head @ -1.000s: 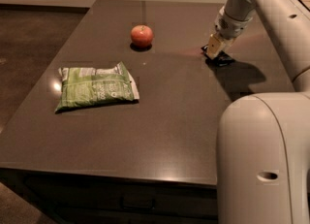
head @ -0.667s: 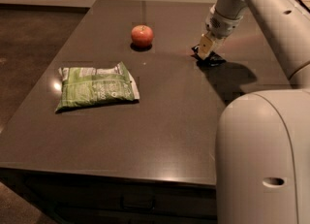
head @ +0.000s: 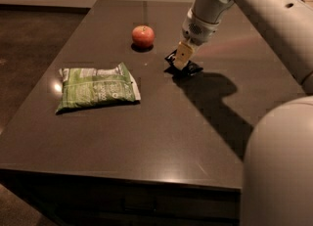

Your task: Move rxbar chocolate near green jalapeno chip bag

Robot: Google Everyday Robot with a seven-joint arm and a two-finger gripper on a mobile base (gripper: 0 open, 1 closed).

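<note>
The rxbar chocolate [head: 189,68], a small black wrapper, is at the table surface in the middle of the table, right of the apple. My gripper [head: 180,58] comes down on it from the upper right, with its tan fingers closed on the bar. The green jalapeno chip bag [head: 98,89] lies flat on the left half of the table, well to the left of the bar and a little nearer the front. The bar's lettering is hidden by the fingers.
A red apple [head: 143,36] stands behind the chip bag, just left of the gripper. The dark table [head: 171,132] ends at a front edge below. My white arm and base fill the right side. Brown floor lies to the left.
My gripper has moved left across the table, and the black bar has moved with it, from the right side to a spot beside the apple, closer to the chip bag.
</note>
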